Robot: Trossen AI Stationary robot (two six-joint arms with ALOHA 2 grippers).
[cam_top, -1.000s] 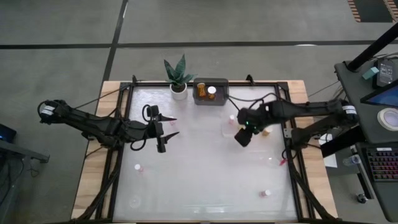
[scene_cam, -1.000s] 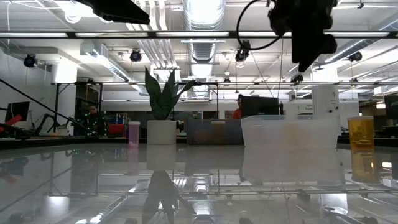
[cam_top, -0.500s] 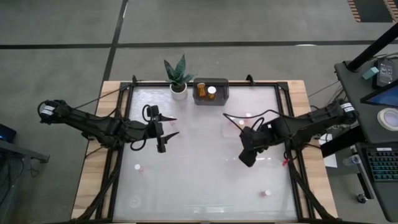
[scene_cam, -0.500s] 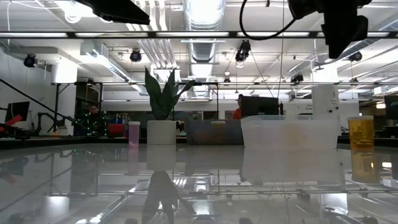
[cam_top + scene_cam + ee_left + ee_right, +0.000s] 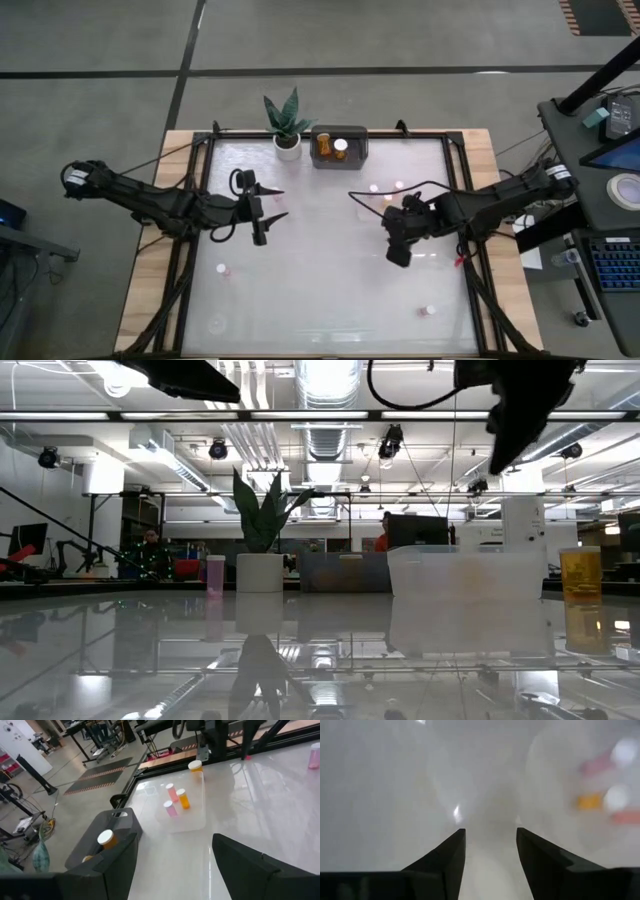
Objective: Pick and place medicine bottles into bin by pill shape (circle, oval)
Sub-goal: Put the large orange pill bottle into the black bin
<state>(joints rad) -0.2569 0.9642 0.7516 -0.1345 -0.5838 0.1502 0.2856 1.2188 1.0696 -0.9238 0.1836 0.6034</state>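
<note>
Right gripper (image 5: pixel 397 257) sits over the right half of the table (image 5: pixel 320 300), above bare glass. From its wrist view I see the two fingers (image 5: pixel 445 860) parted with a clear gap and nothing between them; only blurred glass shows beyond. In the low view it hangs high, at the top of the picture (image 5: pixel 515 435).

Left gripper (image 5: pixel 275 203) hovers over the left-centre of the table, fingers spread wide, holding nothing.

Bottles as I read them:
- Grey bin (image 5: pixel 339 147) at the far edge, just beside the plant (image 5: pixel 286 125), holds an amber bottle (image 5: pixel 324 146) and a white-capped one (image 5: pixel 341 148).
- Clear tray (image 5: pixel 192 805), far right of the table, carries two pink bottles (image 5: pixel 170 792) and an amber one (image 5: pixel 183 799), seen from the left wrist. Another amber bottle (image 5: pixel 194 767) stands past the tray's far end; I cannot tell whether it is inside.
- A pink bottle (image 5: pixel 222 269) stands alone near the left edge.
- Another (image 5: pixel 427 311) lies near the front right corner.
- One more pink bottle (image 5: pixel 314 757) stands on open glass, well apart from the tray.

Low view: the tray reads as a clear box (image 5: pixel 460 570), an amber bottle (image 5: pixel 580 572) to its right, a pink one (image 5: pixel 215 573) beside the plant pot (image 5: pixel 260 572).
</note>
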